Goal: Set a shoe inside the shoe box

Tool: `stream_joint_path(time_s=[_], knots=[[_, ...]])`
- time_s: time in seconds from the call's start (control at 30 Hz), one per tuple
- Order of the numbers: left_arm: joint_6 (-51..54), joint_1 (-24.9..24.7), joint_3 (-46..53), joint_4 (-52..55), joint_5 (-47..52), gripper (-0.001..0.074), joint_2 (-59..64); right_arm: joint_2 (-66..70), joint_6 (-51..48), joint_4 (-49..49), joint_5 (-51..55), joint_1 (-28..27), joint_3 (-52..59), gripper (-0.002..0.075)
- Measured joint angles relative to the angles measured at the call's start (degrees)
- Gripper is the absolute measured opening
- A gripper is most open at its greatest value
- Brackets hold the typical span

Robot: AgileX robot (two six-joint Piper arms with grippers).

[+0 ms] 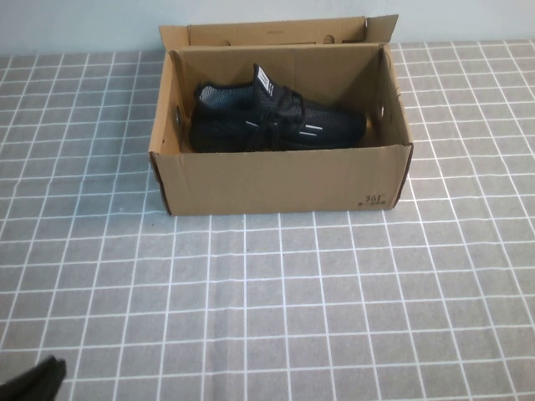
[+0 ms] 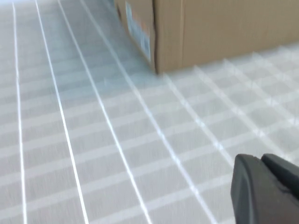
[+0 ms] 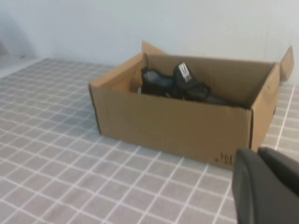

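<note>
The shoe lies inside the open shoe box, its lid flap folded back. Wide bare tablecloth spreads ahead of both grippers. The left gripper hangs low, clenched and empty, well short of the box corner. The right gripper, clenched and empty, hovers before the box's front wall.

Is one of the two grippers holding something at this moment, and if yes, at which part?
Nothing is held. The left gripper and right gripper are shut and empty, apart from the shoe box; the shoe lies inside it.
</note>
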Motion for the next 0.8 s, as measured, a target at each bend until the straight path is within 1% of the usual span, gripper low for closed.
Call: stream_joint_path(time_s=[0.1, 0.3, 0.5, 0.8], knots=[[-0.3, 0.0, 1.8, -0.1, 0.6, -0.0001, 0.0, 0.0, 0.0, 0.0, -0.1, 0.0, 1.6, -0.0016], [-4.6, 0.0, 1.9, -2.7, 1.0, -0.0001, 0.0, 0.0, 0.0, 0.0, 0.2, 0.0, 3.4, -0.0016], [-5.0, 0.0, 1.9, -2.9, 1.2, -0.0001, -0.1, 0.0, 0.1, 0.0, 0.7, 0.0, 5.9, -0.0016], [-5.0, 0.0, 1.9, -2.8, 1.2, -0.0001, -0.1, -0.1, 0.1, -1.1, 3.5, 0.0, 6.4, -0.0016]])
